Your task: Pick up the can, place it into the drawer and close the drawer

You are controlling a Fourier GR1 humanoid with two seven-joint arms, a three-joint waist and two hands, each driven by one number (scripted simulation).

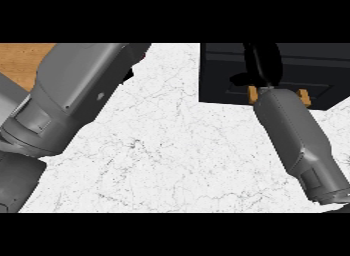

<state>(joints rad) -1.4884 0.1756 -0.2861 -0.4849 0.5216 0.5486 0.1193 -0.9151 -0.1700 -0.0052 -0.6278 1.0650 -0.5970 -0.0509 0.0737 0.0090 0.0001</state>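
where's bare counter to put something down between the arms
The widest bare patch is the white marble counter between the left forearm and right forearm, running to the lower edge. It is crowded at upper right, where the right hand is over the dark drawer.

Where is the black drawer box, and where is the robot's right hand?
Drawer box point(230, 75): head view, on its dark front face, left of the handle.
Right hand point(261, 57): head view, on the black fingers over the box.
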